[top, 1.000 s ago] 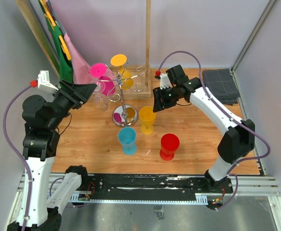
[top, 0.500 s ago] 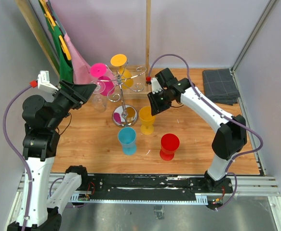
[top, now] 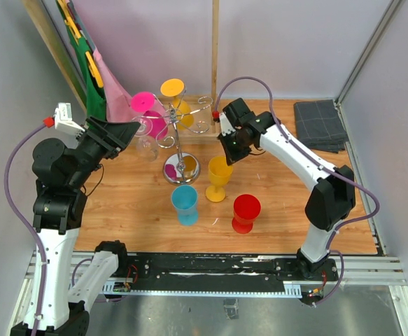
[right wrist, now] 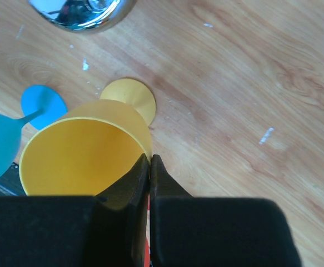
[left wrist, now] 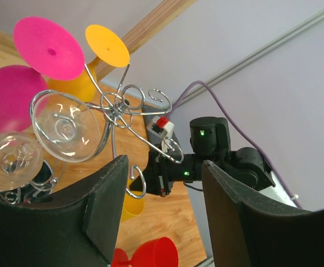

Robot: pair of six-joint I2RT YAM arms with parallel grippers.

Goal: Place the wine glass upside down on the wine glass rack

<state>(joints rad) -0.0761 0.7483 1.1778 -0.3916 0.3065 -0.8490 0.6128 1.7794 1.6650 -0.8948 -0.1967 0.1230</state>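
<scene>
Wrist view alone shows right gripper [right wrist: 149,160] clenched on yellow wine glass [right wrist: 75,158] rim; left gripper [left wrist: 163,167] gapes released.

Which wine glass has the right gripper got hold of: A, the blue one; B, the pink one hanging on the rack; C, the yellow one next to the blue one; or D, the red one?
C: in the right wrist view the right gripper is pinched shut on the rim of the yellow glass, while the blue glass and the red glass stand untouched.
</scene>
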